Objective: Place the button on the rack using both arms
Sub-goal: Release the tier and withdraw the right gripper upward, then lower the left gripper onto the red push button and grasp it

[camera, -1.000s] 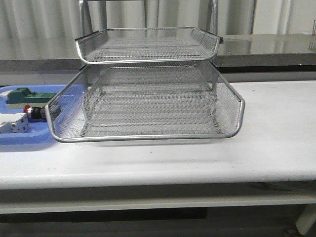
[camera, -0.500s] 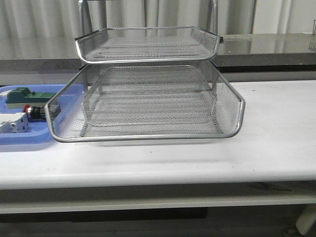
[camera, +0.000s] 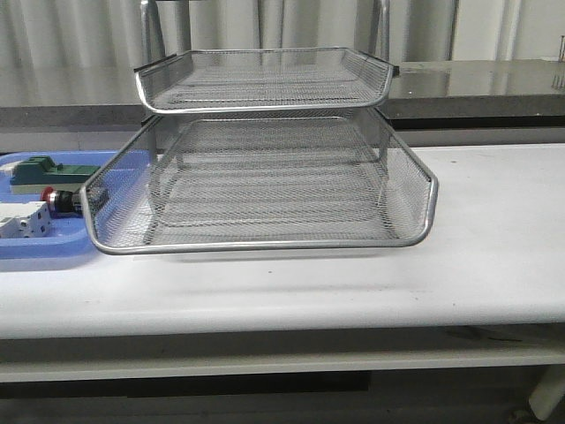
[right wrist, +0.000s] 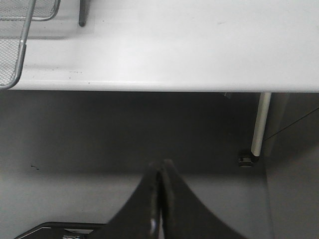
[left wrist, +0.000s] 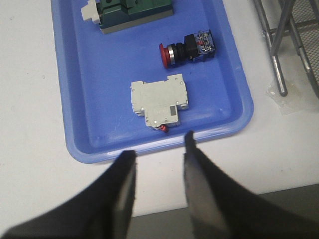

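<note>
The button (left wrist: 187, 48), with red head and black-and-blue body, lies on its side in the blue tray (left wrist: 75, 74); in the front view it (camera: 58, 200) shows at the far left beside the rack. The silver wire-mesh rack (camera: 265, 185) stands on the white table. My left gripper (left wrist: 158, 149) is open and empty, above the tray's near edge, short of the button. My right gripper (right wrist: 160, 167) is shut and empty, out beyond the table's front edge. Neither arm shows in the front view.
The blue tray (camera: 35, 247) also holds a green block (left wrist: 134, 12) and a white block (left wrist: 159, 99), the white one between my left gripper and the button. The rack's frame legs (left wrist: 276, 50) stand close to the tray. A table leg (right wrist: 259, 124) is near my right gripper.
</note>
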Controlling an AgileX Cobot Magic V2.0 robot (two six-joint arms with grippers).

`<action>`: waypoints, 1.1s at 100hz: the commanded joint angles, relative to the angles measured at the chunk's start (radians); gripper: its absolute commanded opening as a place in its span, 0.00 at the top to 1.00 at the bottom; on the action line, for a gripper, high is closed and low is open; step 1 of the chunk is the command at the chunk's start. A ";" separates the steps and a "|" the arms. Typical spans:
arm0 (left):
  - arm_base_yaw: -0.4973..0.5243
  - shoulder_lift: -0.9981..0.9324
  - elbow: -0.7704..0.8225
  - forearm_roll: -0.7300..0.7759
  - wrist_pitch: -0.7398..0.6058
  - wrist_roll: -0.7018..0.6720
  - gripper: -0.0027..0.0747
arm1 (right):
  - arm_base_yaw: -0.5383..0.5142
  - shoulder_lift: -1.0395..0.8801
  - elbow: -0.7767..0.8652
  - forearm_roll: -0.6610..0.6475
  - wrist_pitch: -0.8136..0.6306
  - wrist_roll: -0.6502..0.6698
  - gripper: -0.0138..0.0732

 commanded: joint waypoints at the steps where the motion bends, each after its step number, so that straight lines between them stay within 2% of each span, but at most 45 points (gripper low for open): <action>1: 0.001 -0.028 -0.033 -0.008 -0.024 0.010 0.28 | -0.004 0.003 -0.033 -0.020 -0.048 -0.004 0.92; 8: 0.001 -0.028 -0.033 -0.008 -0.022 0.010 0.12 | -0.004 0.003 -0.033 -0.020 -0.048 -0.004 0.92; 14: 0.001 -0.028 -0.033 -0.008 -0.025 0.010 0.08 | -0.004 0.003 -0.033 -0.020 -0.048 -0.004 0.92; 41: 0.001 -0.026 -0.033 -0.039 -0.095 0.018 0.14 | -0.004 0.003 -0.033 -0.020 -0.048 -0.004 0.92; 64: -0.001 0.053 -0.098 -0.050 -0.117 0.260 0.14 | -0.004 0.003 -0.033 -0.020 -0.048 -0.004 0.92; 86: -0.003 0.194 -0.219 -0.124 -0.068 0.500 0.14 | -0.004 0.003 -0.033 -0.020 -0.048 -0.004 0.92; 110: -0.003 0.363 -0.355 -0.126 -0.037 0.637 0.14 | -0.004 0.003 -0.033 -0.020 -0.048 -0.004 0.92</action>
